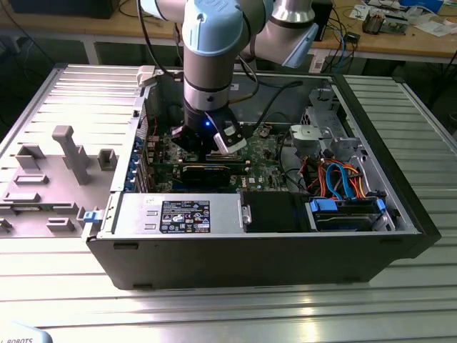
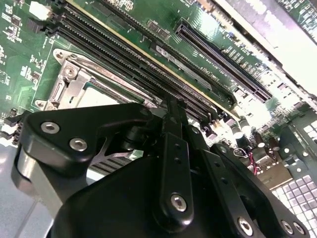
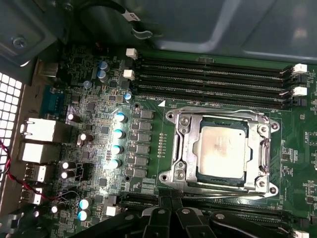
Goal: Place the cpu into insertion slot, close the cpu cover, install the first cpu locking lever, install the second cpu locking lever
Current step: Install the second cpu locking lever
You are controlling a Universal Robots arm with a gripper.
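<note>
While the arm reaches down into the open computer case, the cpu sits in the insertion slot with the cpu cover closed flat around it. At the slot's six o'clock the gripper hovers; its claw is shut.

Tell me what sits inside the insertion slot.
The cpu lies flat in the insertion slot, its grey-tan face showing through the window of the cpu cover, which lies over it. The frame hides the chip's edges and the contacts beneath.
</note>
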